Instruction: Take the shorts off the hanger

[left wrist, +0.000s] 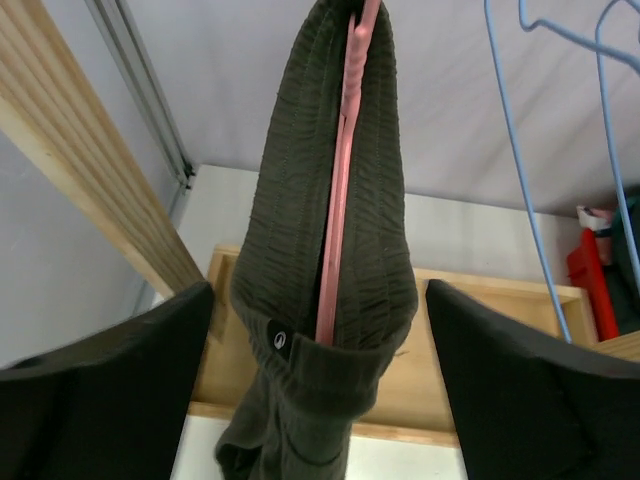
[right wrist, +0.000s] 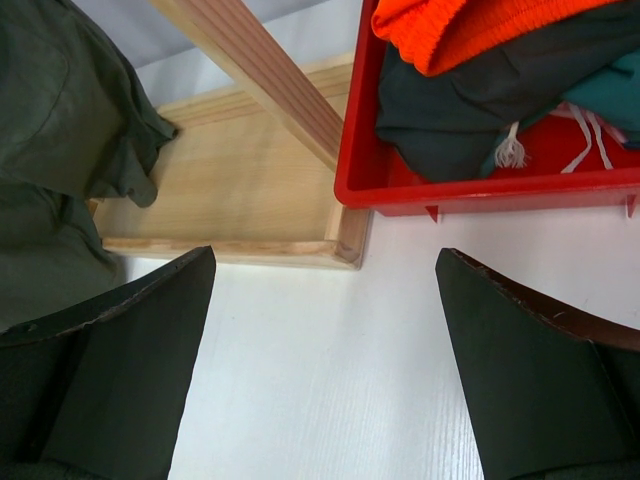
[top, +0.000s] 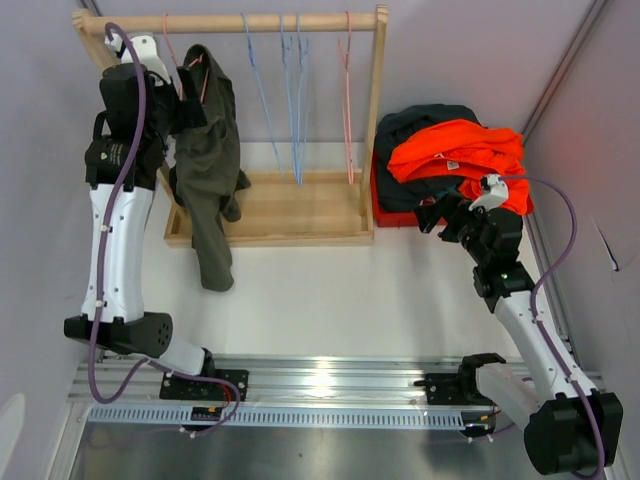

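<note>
Olive-green shorts (left wrist: 340, 250) are on the pink hanger (left wrist: 343, 150), at the left end of the wooden rack (top: 260, 22) rail. The waistband is bunched over the hanger and the legs hang down past the rack's front base edge onto the table (top: 330, 300).

My left gripper (left wrist: 318, 300) is up at the rack's left end with its jaws spread wide. The waistband sits between my 2 fingers (left wrist: 110, 400) and both pads are close to the fabric. I'm not clamped, and I can't tell if there's contact.

Blue hangers (top: 290, 100) and 1 more pink one (top: 347, 100) hang bare further right on the rack rail.

The red bin (right wrist: 480, 190) sits just right of the rack base, touching or nearly so. Orange shorts (right wrist: 450, 30) are on top, dark navy shorts (right wrist: 450, 110) are under them, and a bit of teal (right wrist: 610, 85) shows at the edge, with white drawstrings visible.

My right gripper (right wrist: 325, 260) is wide open and holding nothing. It's well above the table by the rack's front right corner, just in front of the bin.
</note>
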Motion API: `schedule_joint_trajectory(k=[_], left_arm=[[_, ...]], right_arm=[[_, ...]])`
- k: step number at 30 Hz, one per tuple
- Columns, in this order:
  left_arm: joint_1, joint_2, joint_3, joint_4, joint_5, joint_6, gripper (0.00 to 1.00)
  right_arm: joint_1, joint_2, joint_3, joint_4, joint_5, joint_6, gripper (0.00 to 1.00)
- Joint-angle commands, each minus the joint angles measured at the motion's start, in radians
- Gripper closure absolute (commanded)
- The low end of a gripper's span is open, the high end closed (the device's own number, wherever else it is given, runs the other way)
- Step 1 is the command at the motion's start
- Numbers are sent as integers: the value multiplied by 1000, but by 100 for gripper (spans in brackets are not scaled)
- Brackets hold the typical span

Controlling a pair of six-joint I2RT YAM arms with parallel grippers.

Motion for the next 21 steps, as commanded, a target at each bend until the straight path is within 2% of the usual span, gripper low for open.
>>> schedule_joint_trajectory(k=[1, 4, 14, 17, 21], left_arm=[[22, 16, 75, 26, 42, -13, 19], [32, 45, 92, 23, 51, -20, 27], [52, 142, 174, 5, 85, -29, 32], [53, 182, 235, -15, 92, -29, 45], [53, 213, 276, -37, 92, -27, 72]], right_arm=[[5, 0, -16, 18, 13, -16, 0], [7, 9, -18, 26, 12, -16, 1], [8, 23, -15, 29, 15, -27, 1], [8, 25, -15, 29, 16, -28, 1], [4, 23, -11, 23, 16, -30, 1]])
